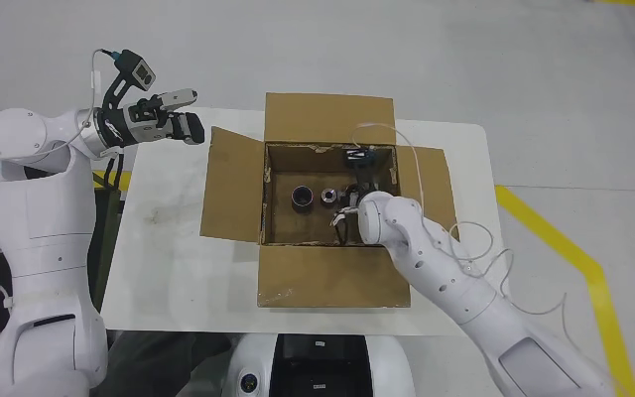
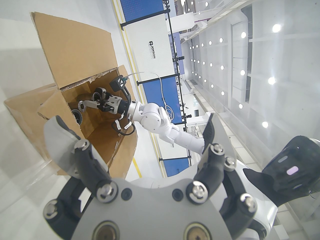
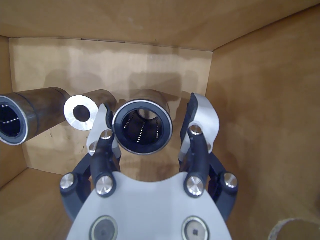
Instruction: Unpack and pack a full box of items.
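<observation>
Top view: the cardboard box (image 1: pixel 332 273) stands open on the white worktop (image 1: pixel 159 248), flaps spread; the right arm goes down into it, with the right end effector (image 1: pixel 349 203) low in the far right part of the box; the left end effector (image 1: pixel 189 112) hangs over the worktop's far left corner, well apart from the box.

Left wrist view: its fingers (image 2: pixel 60 136) are spread wide and carry nothing.

Right wrist view: the right end effector is released and straddles a linear bearing (image 3: pixel 142 131) standing on end on the box floor; one pad lies at or just beside the barrel (I cannot tell whether it touches), and the other stands apart. Beside it stands a steel sleeve (image 3: pixel 81 113), and past that a second bearing (image 3: pixel 15 121).

The bearing looks like solid steel, so probably heavy for its bulk, rigid and smooth enough to slip. The sensible hold is across the outer barrel, below the black end ring, squeezed firmly and lifted straight up to clear the sleeve.
</observation>
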`<state>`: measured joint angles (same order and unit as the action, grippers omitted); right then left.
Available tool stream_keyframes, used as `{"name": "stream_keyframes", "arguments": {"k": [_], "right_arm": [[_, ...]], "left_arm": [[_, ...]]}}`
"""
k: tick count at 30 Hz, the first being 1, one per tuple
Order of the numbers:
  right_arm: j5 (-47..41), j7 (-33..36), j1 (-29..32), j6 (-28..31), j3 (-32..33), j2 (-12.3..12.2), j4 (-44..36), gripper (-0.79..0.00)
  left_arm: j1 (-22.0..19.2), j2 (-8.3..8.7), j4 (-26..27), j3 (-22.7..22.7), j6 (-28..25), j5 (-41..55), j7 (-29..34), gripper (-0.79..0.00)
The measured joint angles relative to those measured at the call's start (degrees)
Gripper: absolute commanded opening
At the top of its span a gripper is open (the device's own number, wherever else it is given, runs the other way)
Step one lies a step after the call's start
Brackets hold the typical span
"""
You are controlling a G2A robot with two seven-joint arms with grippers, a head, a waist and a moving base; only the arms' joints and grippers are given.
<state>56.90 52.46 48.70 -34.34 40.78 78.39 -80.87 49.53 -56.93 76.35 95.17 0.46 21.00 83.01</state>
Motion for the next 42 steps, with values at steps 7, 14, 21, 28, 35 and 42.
{"name": "stream_keyframes", "arguments": {"k": [7, 14, 21, 28, 35, 42], "right_arm": [[0.11, 0.22, -0.19, 0.66, 0.08, 0.86, 1.52, -0.397], [0.79, 0.42, -0.12, 1.16, 0.56, 1.51, 2.13, -0.785], [1.85, 0.11, 1.34, 1.46, 2.48, 1.49, -0.56, -0.785], [4.02, 0.25, 4.38, 1.86, 5.65, 0.78, -6.11, -0.785], [6.32, 0.29, 7.98, 2.69, 9.06, 0.03, -12.49, -0.785], [7.60, -1.47, 11.82, 3.93, 12.07, -0.48, -18.83, -0.785]], "left_arm": [[0.00, 0.00, 0.00, 0.00, 0.00, 0.00, 0.00, 0.000], [0.00, 0.00, 0.00, 0.00, 0.00, 0.00, 0.00, 0.000], [0.00, 0.00, 0.00, 0.00, 0.00, 0.00, 0.00, 0.000], [0.00, 0.00, 0.00, 0.00, 0.00, 0.00, 0.00, 0.000], [0.00, 0.00, 0.00, 0.00, 0.00, 0.00, 0.00, 0.000], [0.00, 0.00, 0.00, 0.00, 0.00, 0.00, 0.00, 0.000]]}}
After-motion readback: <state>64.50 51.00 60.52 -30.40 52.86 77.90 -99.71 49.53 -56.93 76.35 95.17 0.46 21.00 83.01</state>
